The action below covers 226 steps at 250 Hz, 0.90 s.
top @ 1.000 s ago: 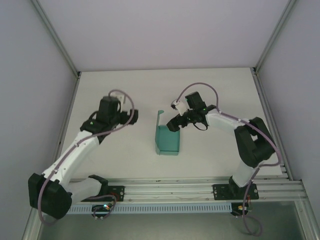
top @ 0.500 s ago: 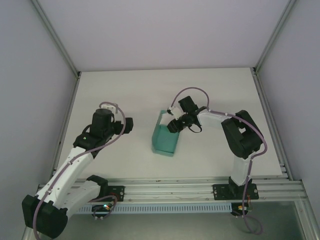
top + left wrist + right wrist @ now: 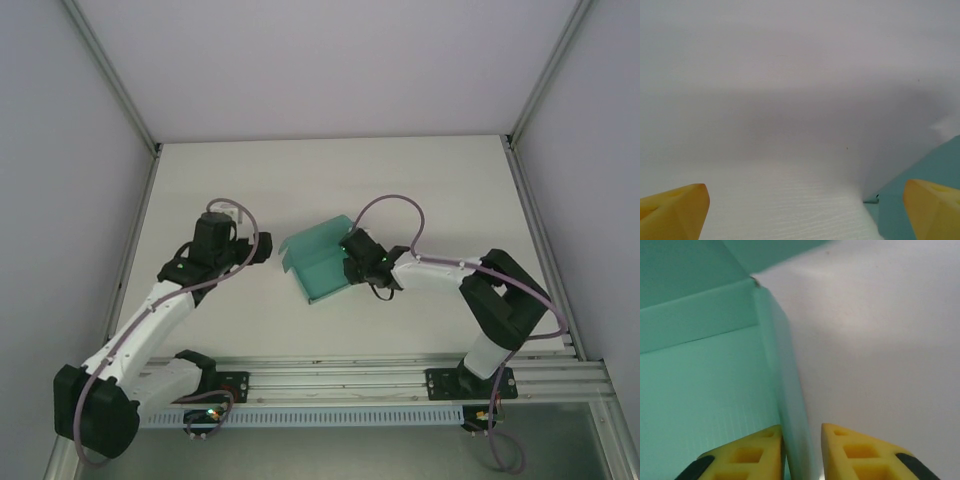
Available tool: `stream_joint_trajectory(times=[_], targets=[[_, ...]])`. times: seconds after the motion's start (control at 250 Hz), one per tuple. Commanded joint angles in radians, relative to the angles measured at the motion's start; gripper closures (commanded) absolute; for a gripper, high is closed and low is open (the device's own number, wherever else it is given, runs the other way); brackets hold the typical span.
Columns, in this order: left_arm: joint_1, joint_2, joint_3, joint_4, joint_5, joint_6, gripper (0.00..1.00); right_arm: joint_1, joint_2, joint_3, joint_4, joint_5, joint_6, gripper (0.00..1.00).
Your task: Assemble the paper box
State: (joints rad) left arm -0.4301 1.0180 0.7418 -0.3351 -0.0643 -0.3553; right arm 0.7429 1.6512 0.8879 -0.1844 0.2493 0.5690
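Lying askew — paper box — diagonally

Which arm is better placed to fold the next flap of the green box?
Probably left: the left gripper is open beside the paper box, while the right gripper pinches one wall.

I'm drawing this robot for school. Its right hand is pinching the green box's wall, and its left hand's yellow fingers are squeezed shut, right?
Not quite. The left gripper is wide open, its jaws far apart with nothing between them, as the left wrist view shows. The rest is right: the right gripper is pinching the wall of the paper box.
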Motion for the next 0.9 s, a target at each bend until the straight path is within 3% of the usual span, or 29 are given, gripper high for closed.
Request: stream_joint_trajectory(times=[0.0, 0.076, 0.196, 0.26, 0.367, 0.451, 0.539, 0.659, 0.743, 0.898], targets=[[0.008, -0.001, 0.005, 0.044, 0.065, 0.014, 0.0, 0.034, -0.079, -0.019, -0.033, 0.166, 0.159, 0.65], [0.007, -0.019, -0.006, 0.041, 0.073, 0.02, 0.0, 0.039, -0.139, -0.059, 0.035, 0.156, 0.141, 0.59], [0.007, -0.078, -0.015, 0.013, 0.097, 0.037, 0.0, 0.015, -0.263, -0.126, 0.129, 0.154, -0.029, 0.33], [0.004, -0.115, -0.021, 0.008, 0.153, 0.06, 0.0, -0.032, -0.339, -0.158, 0.181, 0.063, -0.193, 0.22], [-0.005, -0.167, -0.03, 0.002, 0.201, 0.062, 0.0, -0.166, -0.41, -0.159, 0.218, -0.201, -0.439, 0.05], [-0.017, -0.186, -0.034, -0.008, 0.286, 0.081, 0.0, -0.236, -0.4, -0.062, 0.113, -0.403, -0.625, 0.03], [-0.063, -0.171, -0.034, -0.025, 0.357, 0.113, 0.01, -0.245, -0.333, 0.066, -0.049, -0.508, -0.83, 0.0], [-0.18, -0.088, 0.013, -0.096, 0.222, 0.161, 0.09, -0.253, -0.172, 0.261, -0.259, -0.564, -1.02, 0.02], [-0.213, -0.01, 0.062, -0.143, 0.127, 0.173, 0.17, -0.255, -0.066, 0.38, -0.376, -0.584, -1.122, 0.08], [-0.228, 0.122, 0.142, -0.169, 0.111, 0.204, 0.33, -0.258, 0.059, 0.487, -0.442, -0.562, -1.232, 0.1]])
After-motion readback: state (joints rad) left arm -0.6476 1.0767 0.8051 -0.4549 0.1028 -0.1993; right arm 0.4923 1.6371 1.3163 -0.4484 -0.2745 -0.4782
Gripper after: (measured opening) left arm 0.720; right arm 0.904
